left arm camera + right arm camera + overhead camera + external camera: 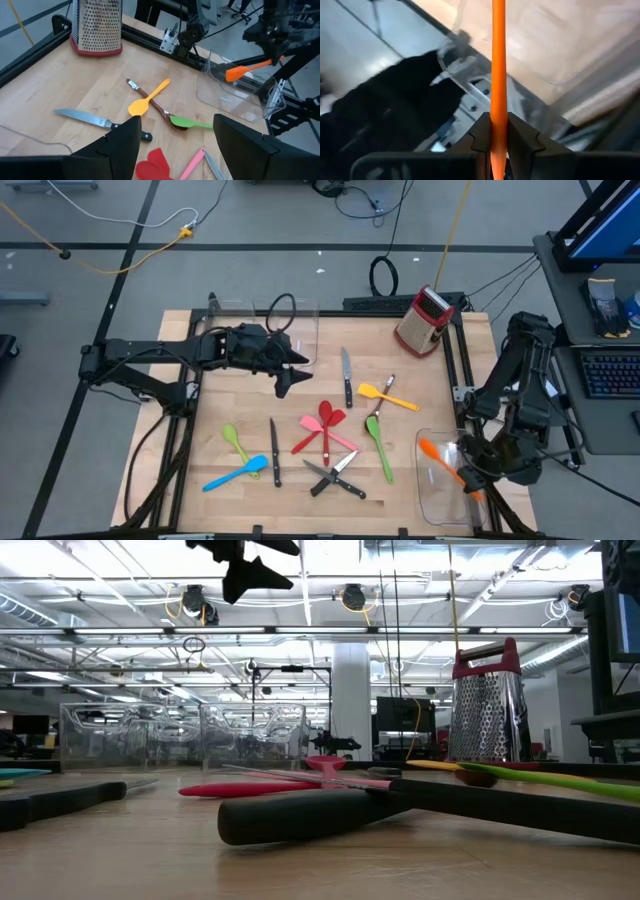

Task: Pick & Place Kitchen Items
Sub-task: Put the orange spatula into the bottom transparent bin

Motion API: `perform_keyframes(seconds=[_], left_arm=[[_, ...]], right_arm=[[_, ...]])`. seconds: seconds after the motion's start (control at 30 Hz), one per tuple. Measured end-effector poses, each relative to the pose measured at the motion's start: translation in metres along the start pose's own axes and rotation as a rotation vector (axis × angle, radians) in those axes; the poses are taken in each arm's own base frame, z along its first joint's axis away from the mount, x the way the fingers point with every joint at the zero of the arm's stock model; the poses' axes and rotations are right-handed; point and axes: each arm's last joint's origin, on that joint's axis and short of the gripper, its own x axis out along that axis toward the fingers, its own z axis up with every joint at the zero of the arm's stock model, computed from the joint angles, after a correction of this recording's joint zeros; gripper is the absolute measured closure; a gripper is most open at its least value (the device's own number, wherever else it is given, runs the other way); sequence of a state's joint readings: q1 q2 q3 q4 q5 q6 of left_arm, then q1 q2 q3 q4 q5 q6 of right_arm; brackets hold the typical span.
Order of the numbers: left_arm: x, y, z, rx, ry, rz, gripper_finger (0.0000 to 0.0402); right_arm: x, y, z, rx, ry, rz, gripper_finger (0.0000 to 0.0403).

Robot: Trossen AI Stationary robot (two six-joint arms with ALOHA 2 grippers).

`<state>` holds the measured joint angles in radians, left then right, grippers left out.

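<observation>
A short part of the orange spatula's handle hides between end-effector fingers.

A light wooden bench seen from above. At its far right corner stands a red box grater. A clear plastic bin sits at the far edge, another at the near right. Scattered across the middle lie a steel knife, a yellow spatula, a brown spoon, a green spoon, red and pink utensils, crossed black-handled knives, another knife, a light green spoon and a blue spatula.
</observation>
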<state>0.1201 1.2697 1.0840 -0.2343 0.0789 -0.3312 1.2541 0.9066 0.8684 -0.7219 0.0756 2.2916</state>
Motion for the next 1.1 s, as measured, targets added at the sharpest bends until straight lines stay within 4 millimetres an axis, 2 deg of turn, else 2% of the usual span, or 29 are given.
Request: perform_keyframes(seconds=[0.3, 0.43, 0.6, 0.87, 1.1], left_arm=[[0.000, -0.001, 0.000, -0.031, -0.005, -0.005, 0.0149], [0.000, -0.002, 0.000, -0.038, -0.004, -0.009, 0.0149], [0.000, -0.005, -0.001, -0.039, 0.000, -0.019, 0.0149], [0.000, -0.007, -0.002, -0.036, 0.002, -0.024, 0.0149], [0.000, -0.007, -0.002, -0.036, 0.001, -0.023, 0.0149]], right_arm=[[-0.001, -0.009, 0.007, -0.014, -0.069, -0.088, 0.0374], [-0.001, -0.011, 0.006, -0.009, -0.030, -0.152, 0.0375], [0.001, -0.010, 0.005, -0.008, -0.020, -0.144, 0.0375], [0.018, -0.004, 0.008, 0.021, -0.077, -0.189, 0.0374], [0.032, -0.005, 0.007, 0.040, -0.061, -0.284, 0.0357]])
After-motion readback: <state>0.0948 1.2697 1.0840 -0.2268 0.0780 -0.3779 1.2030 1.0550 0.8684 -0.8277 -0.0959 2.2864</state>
